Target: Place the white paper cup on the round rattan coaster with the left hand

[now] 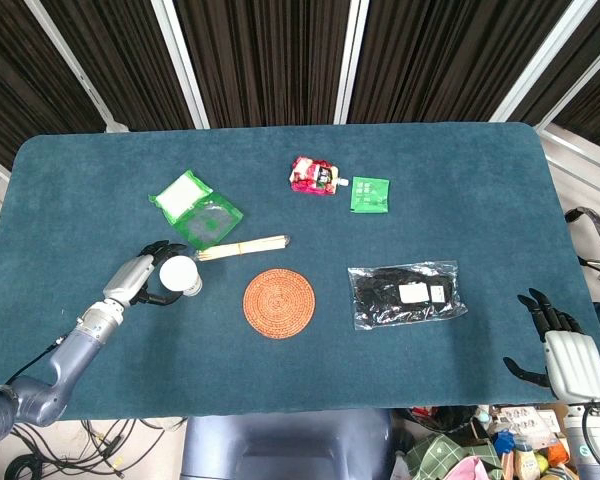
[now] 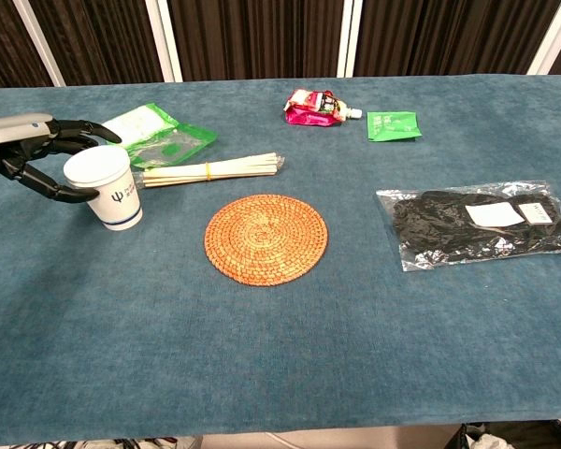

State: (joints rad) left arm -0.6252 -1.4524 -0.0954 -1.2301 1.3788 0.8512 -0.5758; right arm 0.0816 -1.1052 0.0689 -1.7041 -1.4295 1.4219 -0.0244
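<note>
The round woven rattan coaster (image 2: pixel 266 238) is lying bare, to the right of the left hand (image 2: pixel 39 154). That hand's fingers are curling around the upright white paper cup (image 2: pixel 112 187), apparently closing a grasp; whether they grip I cannot tell. Next it needs lifting rightward onto the coaster.

Left hand (image 2: pixel 39 154) curled in a loose grasp (right hand (image 1: pixel 565 352) spread)

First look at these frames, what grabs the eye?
Probably the round rattan coaster, bright orange mid-table on the teal cloth, with nothing on it. Next, the left robot hand at the table's left, its dark fingers curved around the upright white paper cup; whether it grips firmly is unclear. Then the clear bag of black material right of the coaster, while the right robot hand rests open at the near right edge.
</note>
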